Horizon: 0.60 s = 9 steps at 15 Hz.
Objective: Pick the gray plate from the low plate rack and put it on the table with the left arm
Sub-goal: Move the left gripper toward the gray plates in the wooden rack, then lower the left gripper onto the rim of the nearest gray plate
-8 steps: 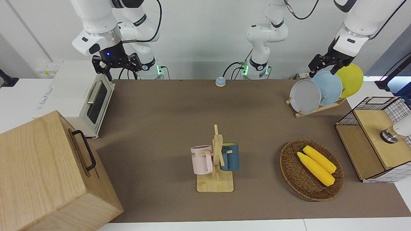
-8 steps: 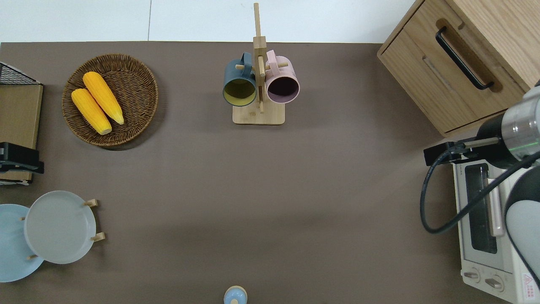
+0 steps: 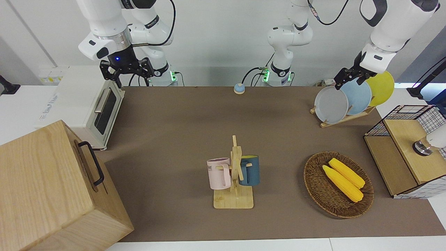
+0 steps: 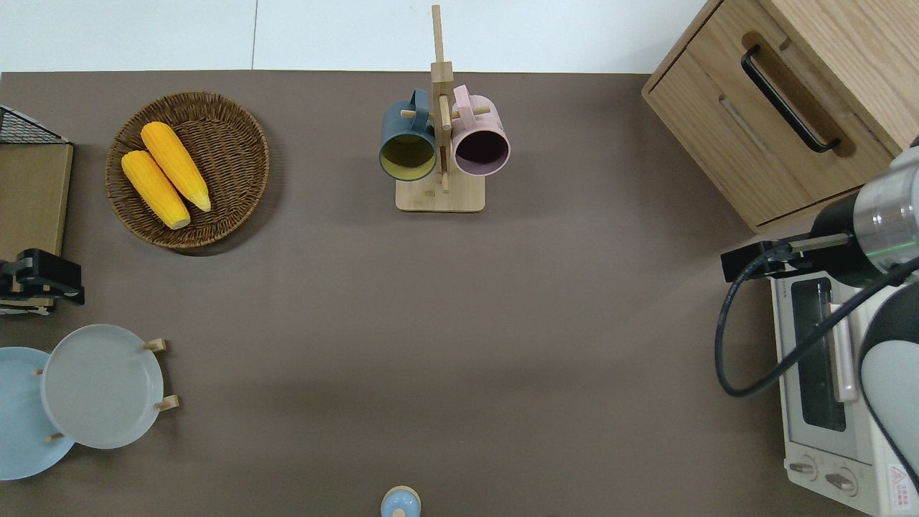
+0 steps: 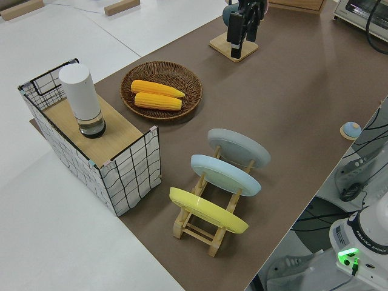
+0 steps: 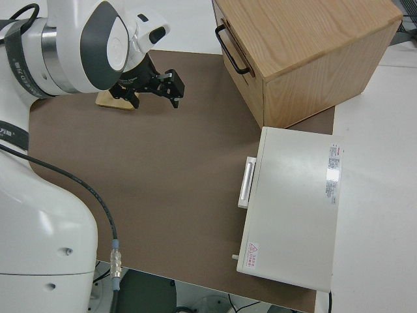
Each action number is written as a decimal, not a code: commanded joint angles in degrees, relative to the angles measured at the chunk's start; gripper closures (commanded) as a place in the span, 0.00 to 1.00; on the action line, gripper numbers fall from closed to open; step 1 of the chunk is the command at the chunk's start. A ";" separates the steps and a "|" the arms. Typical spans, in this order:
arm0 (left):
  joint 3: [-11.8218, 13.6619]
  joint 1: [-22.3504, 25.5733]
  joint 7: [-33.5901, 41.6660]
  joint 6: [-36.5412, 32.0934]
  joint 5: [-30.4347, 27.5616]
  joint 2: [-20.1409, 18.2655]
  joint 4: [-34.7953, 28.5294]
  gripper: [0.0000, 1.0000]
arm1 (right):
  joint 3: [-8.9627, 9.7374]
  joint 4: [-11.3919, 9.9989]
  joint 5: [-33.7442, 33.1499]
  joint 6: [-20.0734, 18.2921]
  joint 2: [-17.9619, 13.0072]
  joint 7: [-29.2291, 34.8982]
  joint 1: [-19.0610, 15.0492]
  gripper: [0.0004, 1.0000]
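- While the right arm sits parked, the left gripper point(image 3: 343, 79) has shifted since a moment ago, now up by the gray plate's point(image 3: 331, 104) top rim; its fingers are wide open.
- Gray plate untouched, in the rack point(image 3: 343, 118), frontmost slot, beside the blue plate point(image 3: 359, 94).
- Approach phase, I'd say; grasp not yet made.

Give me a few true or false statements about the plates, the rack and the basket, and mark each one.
1. The gray plate lies flat on the table. False: it stands in the low plate rack.
2. The rack holds three plates. True.
3. The wicker basket holds two corn cobs. True.
4. The left gripper holds the gray plate. False: the plate sits ungripped in the rack.
5. The yellow plate is beside the gray one. False: the light blue plate stands between them.
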 commanded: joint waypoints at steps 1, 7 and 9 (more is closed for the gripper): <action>0.88 -1.17 0.81 4.31 4.17 -2.36 -7.09 0.03 | 0.98 0.51 -0.08 -0.81 -0.15 0.69 -1.06 0.02; 0.79 -0.64 1.96 9.86 10.41 -5.70 -17.99 0.03 | 0.98 0.51 -0.08 -0.81 -0.15 0.69 -1.06 0.02; 0.79 -0.46 2.04 10.64 14.54 -7.02 -21.94 0.03 | 0.89 0.51 -0.08 -0.81 -0.07 0.69 -1.06 0.02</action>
